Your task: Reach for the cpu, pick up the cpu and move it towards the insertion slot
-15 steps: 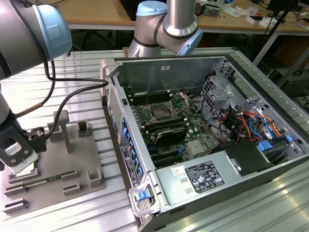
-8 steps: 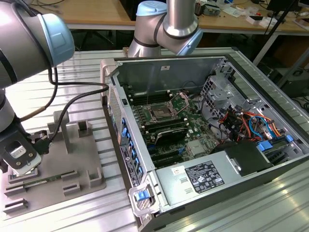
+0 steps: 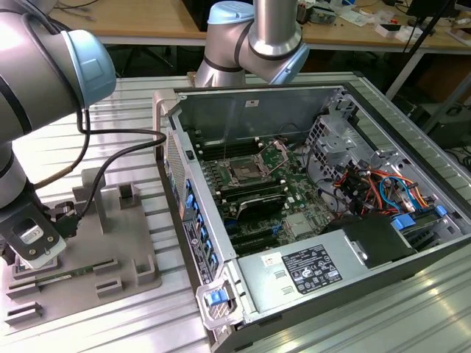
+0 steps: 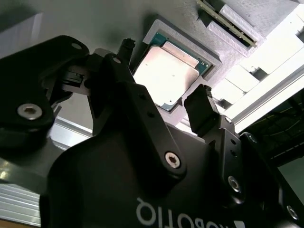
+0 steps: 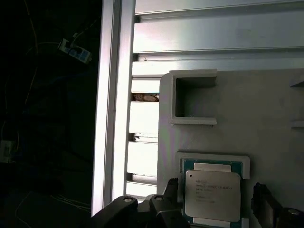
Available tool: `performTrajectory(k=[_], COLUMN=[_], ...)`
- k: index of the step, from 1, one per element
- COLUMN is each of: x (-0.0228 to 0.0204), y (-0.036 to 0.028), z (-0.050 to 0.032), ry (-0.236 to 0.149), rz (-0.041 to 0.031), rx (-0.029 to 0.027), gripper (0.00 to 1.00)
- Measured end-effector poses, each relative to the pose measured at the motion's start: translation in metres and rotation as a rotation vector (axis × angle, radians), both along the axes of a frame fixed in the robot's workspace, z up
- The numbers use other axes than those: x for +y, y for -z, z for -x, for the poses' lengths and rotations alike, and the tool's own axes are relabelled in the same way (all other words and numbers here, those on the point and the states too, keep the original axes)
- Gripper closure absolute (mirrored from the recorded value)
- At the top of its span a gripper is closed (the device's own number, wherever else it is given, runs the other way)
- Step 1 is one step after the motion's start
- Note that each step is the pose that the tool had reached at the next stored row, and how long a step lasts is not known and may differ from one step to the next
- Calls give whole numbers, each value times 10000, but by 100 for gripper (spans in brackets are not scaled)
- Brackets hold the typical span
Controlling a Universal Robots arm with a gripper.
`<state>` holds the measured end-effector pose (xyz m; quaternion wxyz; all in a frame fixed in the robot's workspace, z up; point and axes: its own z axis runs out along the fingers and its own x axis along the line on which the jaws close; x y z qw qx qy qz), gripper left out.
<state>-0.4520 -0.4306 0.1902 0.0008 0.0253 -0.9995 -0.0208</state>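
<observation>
Behind the computer case point(image 3: 309, 184), wooden desks point(image 3: 140, 18) run along the back of the room, cluttered with small things I can't make out. Under the case lies one ribbed aluminium table point(image 3: 412, 301), pale bare metal, its slats showing on both sides of the case.

One arm point(image 3: 44, 73) — grey tube with blue-capped joints — rises behind the case and bends down on the exterior view's left of it, with a single black cable point(image 3: 125, 143) looping alongside. The one case stands with its lid off. Inside it is one green motherboard point(image 3: 280, 195), and near the board's middle is one insertion slot point(image 3: 243, 174), a shiny frame around a dark centre.

On the exterior view's left of the case, well apart from the slot, sits one grey plastic plate point(image 3: 110, 220) with several raised blocks. One memory stick point(image 4: 228, 23) lies in a groove of it.

One gripper point(image 4: 163, 68) hangs just over the plate with its two fingers point(image 4: 202, 111) spread wide, one on each side of the single cpu point(image 4: 166, 76) — apart from it and holding nothing. The cpu lies flat, silver top up, in a shallow square recess of the plate.
</observation>
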Motion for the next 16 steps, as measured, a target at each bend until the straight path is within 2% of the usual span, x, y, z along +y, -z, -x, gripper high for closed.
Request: performTrajectory(k=[1, 2, 7, 8, 16], x=[0, 0, 0, 0, 1], y=[0, 1, 1, 1, 1], z=[0, 0, 1, 1, 0], ry=[-1, -1, -2, -2, -2], rz=[0, -1, 0, 0, -5], rx=[0, -1, 1, 1, -4], gripper=[30, 37, 39, 45, 45])
